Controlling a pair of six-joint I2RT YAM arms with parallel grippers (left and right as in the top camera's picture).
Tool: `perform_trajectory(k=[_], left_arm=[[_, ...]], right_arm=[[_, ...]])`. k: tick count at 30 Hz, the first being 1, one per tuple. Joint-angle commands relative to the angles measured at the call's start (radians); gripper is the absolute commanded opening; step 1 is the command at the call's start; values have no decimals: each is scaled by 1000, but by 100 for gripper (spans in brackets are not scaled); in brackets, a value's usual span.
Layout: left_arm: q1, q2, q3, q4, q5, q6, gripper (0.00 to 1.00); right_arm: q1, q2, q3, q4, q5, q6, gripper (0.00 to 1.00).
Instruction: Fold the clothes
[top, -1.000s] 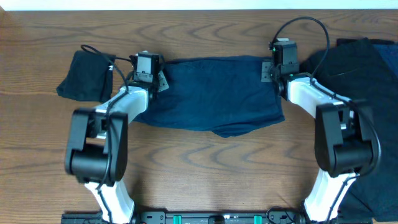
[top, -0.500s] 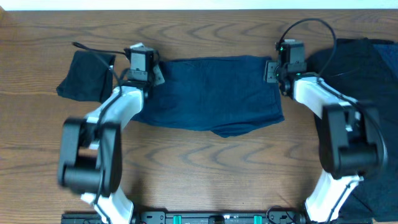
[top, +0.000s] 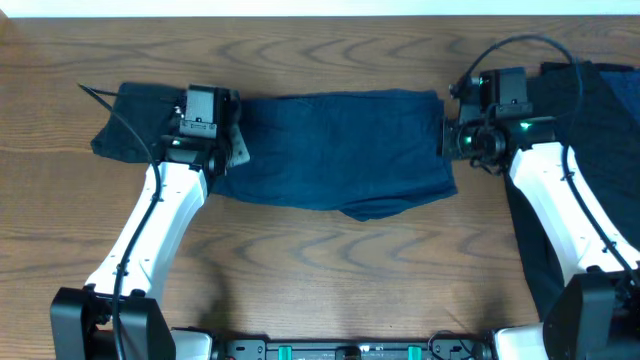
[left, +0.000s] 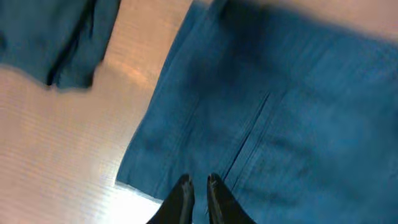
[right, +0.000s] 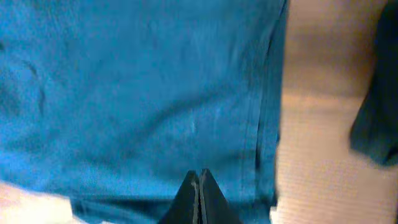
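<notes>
A navy blue garment (top: 340, 150) lies flat and spread out in the middle of the table; it also fills the left wrist view (left: 280, 112) and the right wrist view (right: 143, 87). A black garment (top: 135, 130) lies folded at the left. A larger black garment (top: 600, 110) lies at the right. My left gripper (top: 228, 148) is over the navy garment's left edge, its fingers (left: 198, 182) nearly together and holding nothing. My right gripper (top: 447, 140) is over the right edge, its fingers (right: 199, 177) pressed shut and empty.
The wooden table (top: 330, 270) shows bare wood in front of the navy garment. The black garment at the right runs out of the picture at the right. Cables loop above both wrists.
Both grippers have moved away from the navy garment's far corners: the left one to the left and a bit nearer, the right one nearer. The navy garment lies as before.
</notes>
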Motion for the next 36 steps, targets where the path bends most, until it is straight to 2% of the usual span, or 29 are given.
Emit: perform_trajectory(k=[1, 4, 11, 14, 20, 31, 32, 35, 36], left_arm=[[5, 6, -11, -58, -1, -59, 11], [5, 6, -33, -74, -1, -66, 11], [5, 8, -59, -74, -2, -69, 12], [5, 13, -59, -75, -2, -69, 12], [5, 45, -59, -87, -1, -68, 12], [34, 67, -58, -53, -2, -34, 13], [46, 67, -58, -47, -2, -32, 15], [78, 67, -58, -21, 32, 52, 42], [88, 67, -58, -12, 44, 77, 46]], right_arm=[[16, 22, -26, -39, -40, 3, 1], [26, 40, -75, -19, -39, 3, 1], [20, 105, -221, 155, -38, 25, 1], [11, 137, -243, 152, -28, 34, 1], [11, 213, -260, 154, 144, 89, 1], [11, 233, -259, 135, 141, 109, 4], [10, 233, -259, 135, 141, 109, 5], [11, 233, -259, 138, 141, 109, 6], [11, 233, -259, 139, 141, 109, 6]])
